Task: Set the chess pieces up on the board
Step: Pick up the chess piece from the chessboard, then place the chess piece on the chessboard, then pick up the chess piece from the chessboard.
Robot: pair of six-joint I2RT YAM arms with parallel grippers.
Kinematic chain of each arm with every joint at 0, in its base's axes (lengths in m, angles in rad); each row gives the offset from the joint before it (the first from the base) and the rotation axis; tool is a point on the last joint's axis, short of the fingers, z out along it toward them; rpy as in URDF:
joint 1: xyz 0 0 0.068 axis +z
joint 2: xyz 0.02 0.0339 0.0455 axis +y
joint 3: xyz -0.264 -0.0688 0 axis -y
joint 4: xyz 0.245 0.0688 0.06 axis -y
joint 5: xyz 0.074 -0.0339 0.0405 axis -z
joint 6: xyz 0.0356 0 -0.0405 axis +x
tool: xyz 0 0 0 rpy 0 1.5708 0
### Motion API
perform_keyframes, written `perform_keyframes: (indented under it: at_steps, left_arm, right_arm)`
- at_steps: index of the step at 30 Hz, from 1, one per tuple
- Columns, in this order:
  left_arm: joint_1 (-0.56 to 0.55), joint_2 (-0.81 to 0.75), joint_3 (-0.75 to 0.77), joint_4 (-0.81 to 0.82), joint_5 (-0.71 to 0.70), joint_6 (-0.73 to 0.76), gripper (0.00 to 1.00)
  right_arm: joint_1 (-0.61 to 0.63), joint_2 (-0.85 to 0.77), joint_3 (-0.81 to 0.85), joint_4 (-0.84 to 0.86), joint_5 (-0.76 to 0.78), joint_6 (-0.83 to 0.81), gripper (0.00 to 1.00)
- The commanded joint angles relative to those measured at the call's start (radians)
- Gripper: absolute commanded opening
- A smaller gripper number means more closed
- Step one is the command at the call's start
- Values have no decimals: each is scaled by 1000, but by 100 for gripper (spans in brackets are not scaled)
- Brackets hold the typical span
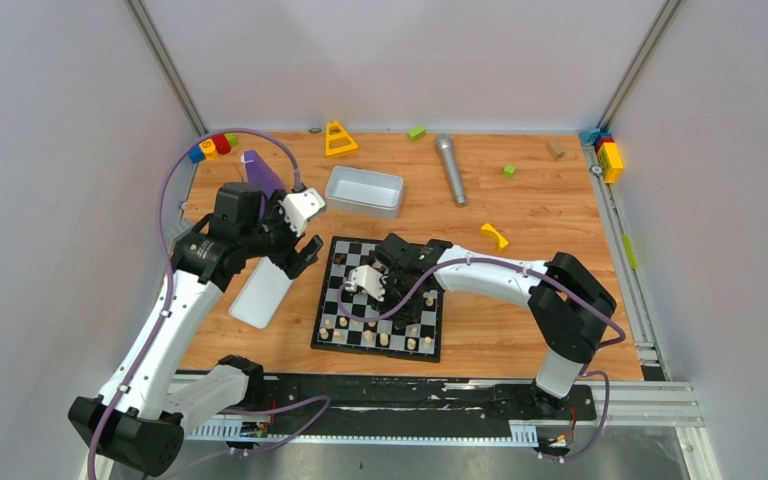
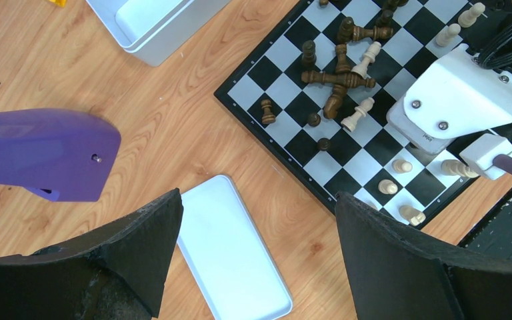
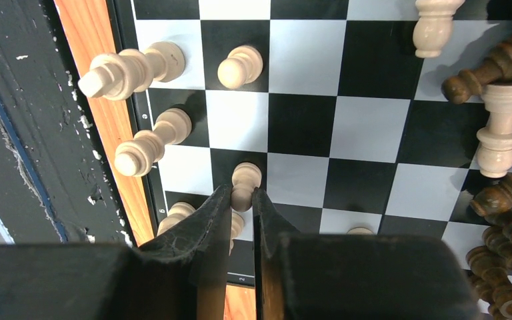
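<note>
The checkered board [image 1: 345,250] lies in the middle of the table. My right gripper [image 3: 242,197] is shut on a pale pawn [image 3: 245,179] that stands near the board's near edge, beside other upright pale pieces [image 3: 150,143]. A heap of dark pieces [image 2: 337,73], with a few pale ones among them, lies tumbled toward the board's far side. My left gripper [image 2: 259,200] hangs wide open, holding nothing, above the table between the white lid [image 2: 233,253] and the board's left edge [image 2: 287,87].
A white tray [image 1: 364,190] sits behind the board. A purple object [image 1: 260,170] stands at the back left, close to the left arm. A grey cylinder [image 1: 450,170], a yellow triangle [image 1: 339,140] and small coloured blocks lie scattered along the back.
</note>
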Motion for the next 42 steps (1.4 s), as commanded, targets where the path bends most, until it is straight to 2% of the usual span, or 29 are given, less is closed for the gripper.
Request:
perform_keyframes:
  at_steps: [1, 14, 27, 34, 42]
  left_arm:
    - [5, -15, 5, 23, 5, 7, 92]
    - [6, -19, 2, 22, 5, 7, 92]
    - [6, -23, -8, 26, 6, 7, 92]
    - [6, -22, -5, 29, 9, 7, 92]
    - [6, -10, 7, 31, 14, 5, 92]
  right_arm:
    - [1, -41, -21, 2, -12, -3, 6]
    - [17, -30, -26, 6, 1, -2, 11]
    - [-6, -113, -1, 8, 22, 26, 49]
    - [-117, -166, 26, 6, -1, 48, 52]
    - [-180, -119, 35, 7, 51, 66, 52]
